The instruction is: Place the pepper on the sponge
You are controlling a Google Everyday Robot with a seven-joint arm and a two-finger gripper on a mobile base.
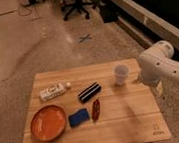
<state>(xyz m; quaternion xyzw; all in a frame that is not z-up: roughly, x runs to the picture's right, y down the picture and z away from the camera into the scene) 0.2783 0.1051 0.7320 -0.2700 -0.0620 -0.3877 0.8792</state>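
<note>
The pepper (96,110) is a slender dark-red glossy piece lying on the wooden table (126,126), just right of the sponge (79,118) and touching or nearly touching it. The sponge is a small blue pad beside the orange plate. My white arm (163,65) reaches in from the right. The gripper (156,88) hangs at the table's right edge, well to the right of the pepper and a little farther back, holding nothing that I can see.
An orange plate (48,122) sits front left. A black bar with white stripes (89,92) lies just behind the pepper. A white bottle (53,91) lies on its side back left. A clear cup (121,74) stands back right, near my arm.
</note>
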